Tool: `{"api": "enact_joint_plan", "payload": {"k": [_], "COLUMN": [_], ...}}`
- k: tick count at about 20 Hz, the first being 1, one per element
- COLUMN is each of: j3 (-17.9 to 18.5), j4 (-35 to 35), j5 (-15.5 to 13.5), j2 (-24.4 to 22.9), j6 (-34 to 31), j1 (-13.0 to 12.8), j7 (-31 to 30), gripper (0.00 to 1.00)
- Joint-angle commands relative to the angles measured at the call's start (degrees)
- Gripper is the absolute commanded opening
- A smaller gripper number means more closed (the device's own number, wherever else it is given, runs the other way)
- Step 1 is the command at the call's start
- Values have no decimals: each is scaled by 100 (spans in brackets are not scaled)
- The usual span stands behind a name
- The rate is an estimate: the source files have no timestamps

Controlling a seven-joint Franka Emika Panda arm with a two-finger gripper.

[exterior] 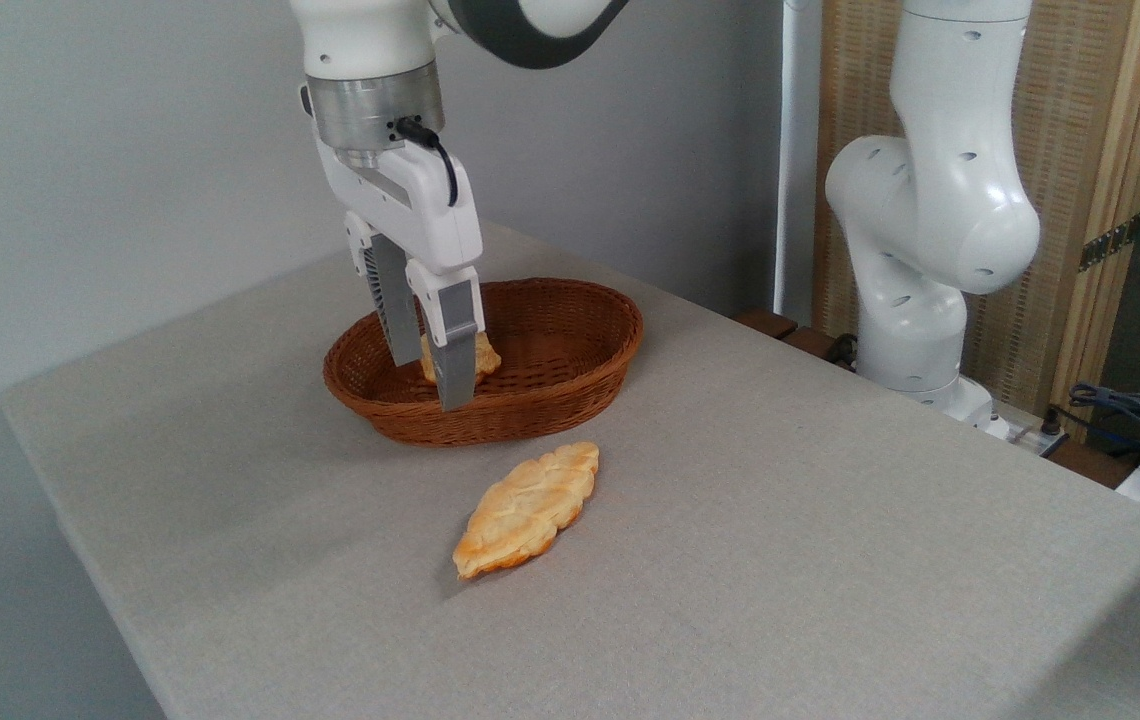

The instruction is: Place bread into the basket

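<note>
One gripper [430, 385], one basket [570, 375], one bread [483, 358], one flat pastry [528, 509], all over a single grey table [780, 560]. At left of centre, two grey fingers [457, 345] hanging straight down into the wicker oval, set on either side of the small golden bun; not pinching it, just parted wide open. Bun low inside the left half of the basket, mostly hidden behind the nearer finger, so no long axis or heading readable. Basket's long axis running from lower left up to right. Just in front, apart from the rim, the leaf-shaped pastry lying flat, long axis likewise lower left to upper right. Far right, the white arm base [920, 300] standing beyond the table edge.
</note>
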Motion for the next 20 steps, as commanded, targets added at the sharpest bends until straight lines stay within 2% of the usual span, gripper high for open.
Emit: {"api": "enact_joint_plan", "payload": {"k": [1, 3, 16, 18, 20], "j3": [277, 400, 366, 234, -152], "j4": [184, 184, 219, 219, 219], "j5": [15, 15, -46, -64, -221], "j2": [3, -67, -67, -76, -76], "j6": [-179, -179, -364, -373, -373], "j1": [-55, -63, -29, 208, 690], "j7": [323, 341, 341, 358, 419], "gripper": [100, 100, 100, 100, 100]}}
